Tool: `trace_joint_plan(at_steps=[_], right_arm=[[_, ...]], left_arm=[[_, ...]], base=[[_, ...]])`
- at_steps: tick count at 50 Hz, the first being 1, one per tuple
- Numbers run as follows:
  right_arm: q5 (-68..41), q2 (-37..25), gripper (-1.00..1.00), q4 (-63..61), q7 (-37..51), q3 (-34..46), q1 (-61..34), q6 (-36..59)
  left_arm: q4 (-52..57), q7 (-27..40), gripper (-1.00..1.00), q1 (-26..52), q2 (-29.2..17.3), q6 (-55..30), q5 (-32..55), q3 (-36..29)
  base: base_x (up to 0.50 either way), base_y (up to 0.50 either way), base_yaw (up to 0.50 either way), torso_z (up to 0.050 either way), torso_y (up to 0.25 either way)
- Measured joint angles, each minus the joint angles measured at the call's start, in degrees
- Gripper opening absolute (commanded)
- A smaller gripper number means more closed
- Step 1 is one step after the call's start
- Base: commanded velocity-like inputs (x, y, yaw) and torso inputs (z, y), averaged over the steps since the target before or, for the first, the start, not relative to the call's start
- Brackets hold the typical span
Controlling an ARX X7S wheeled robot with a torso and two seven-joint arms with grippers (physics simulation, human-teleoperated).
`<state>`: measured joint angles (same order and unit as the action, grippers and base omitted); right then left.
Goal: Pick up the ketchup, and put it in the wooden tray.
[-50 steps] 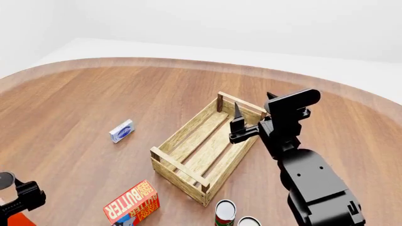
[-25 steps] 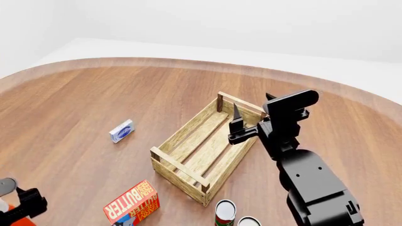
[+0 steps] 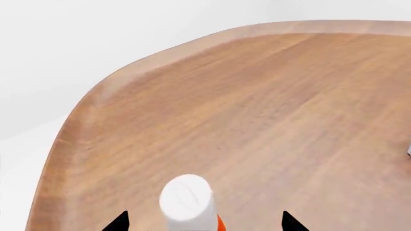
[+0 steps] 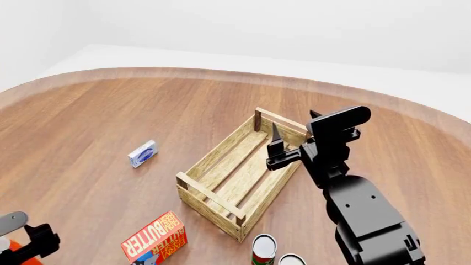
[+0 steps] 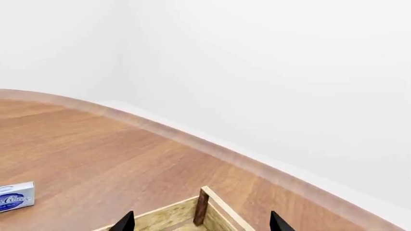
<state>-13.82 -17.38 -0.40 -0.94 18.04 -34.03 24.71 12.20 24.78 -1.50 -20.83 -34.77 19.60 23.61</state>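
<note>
- The ketchup [image 3: 187,202] sits between the tips of the left gripper [image 3: 204,222], at the desk's [image 4: 110,121] near edge, at 8 o'clock; whether it is held tight cannot be told.
- A butter box [image 4: 154,238] and two cans [image 4: 263,248] lie close by.
- The wooden tray [image 4: 239,171] is mid-desk.
- The right gripper [image 4: 277,148] hangs over the tray's 1 o'clock end, tips wide apart.
- A small blue-and-white box [image 4: 143,153] lies at 10 o'clock.

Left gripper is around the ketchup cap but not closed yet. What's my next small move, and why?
Probably ease the left gripper lower, then close. In its wrist view the open fingertips flank only the white cap of the ketchup; a grip on the body should be firmer before carrying it to the wooden tray.
</note>
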Motion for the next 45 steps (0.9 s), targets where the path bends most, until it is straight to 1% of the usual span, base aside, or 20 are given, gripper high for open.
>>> trace_joint_plan(at_steps=[25, 45], right_arm=[[-0.16, -0.10, 1.00, 1.22, 0.16, 0.57, -0.48, -0.17], [-0.32, -0.33, 1.00, 1.47, 0.56, 0.79, -0.65, -0.08]], left_arm=[[-11.14, 0.57, 1.00, 4.67, 0.67, 5.84, -2.73, -1.85], [-21.88, 1.75, 1.00, 9.93, 0.81, 10.36, -4.93, -2.88]], base=[[0.00, 0.00, 0.00, 0.000, 0.000], [0.00, 0.00, 0.00, 0.000, 0.000]])
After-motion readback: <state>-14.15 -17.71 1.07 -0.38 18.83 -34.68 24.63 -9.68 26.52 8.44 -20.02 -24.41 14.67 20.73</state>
